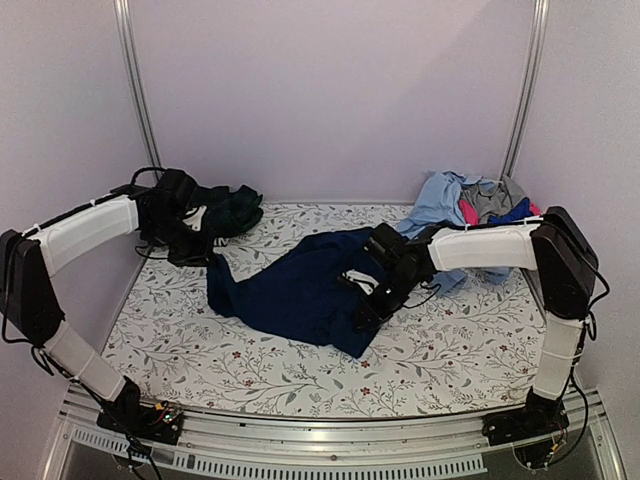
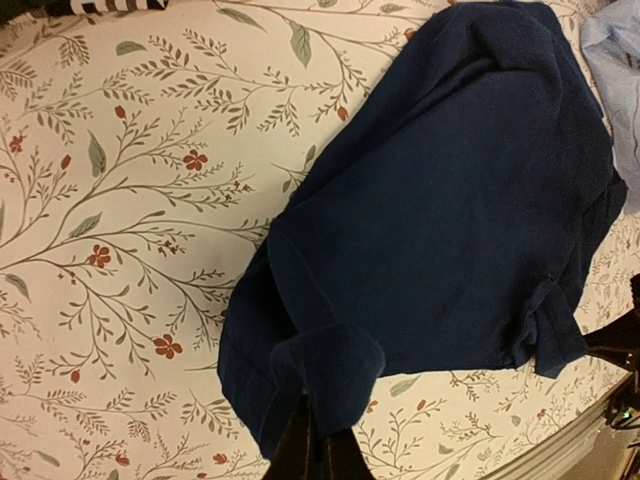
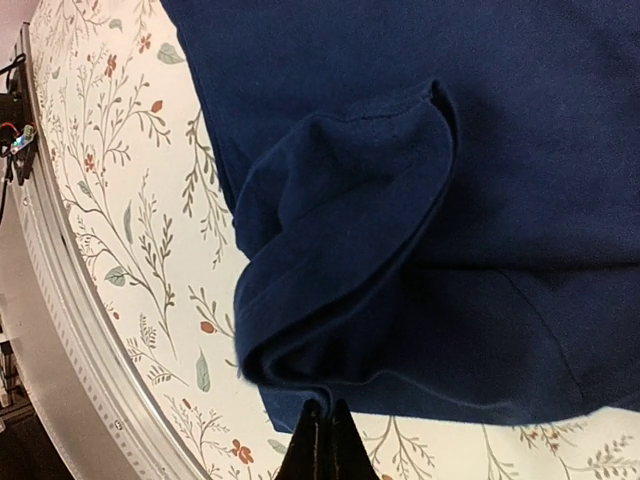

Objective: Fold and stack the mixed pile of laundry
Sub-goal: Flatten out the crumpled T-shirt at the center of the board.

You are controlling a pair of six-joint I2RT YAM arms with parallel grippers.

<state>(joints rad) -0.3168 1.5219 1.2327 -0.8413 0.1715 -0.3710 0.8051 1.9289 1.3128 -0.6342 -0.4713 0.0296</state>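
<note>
The left gripper is squeezed shut on the left corner of the navy T-shirt. Behind that corner lies a dark green cloth. The shirt lies crumpled on the flowery sheet. The right gripper is pinched shut on the shirt's right edge. Behind the shirt, to its right, sits the pile of other clothes.

Lab enclosure: plain walls, aluminium rails

Top camera overlooks from behind — wrist cameras both close on navy T-shirt.
</note>
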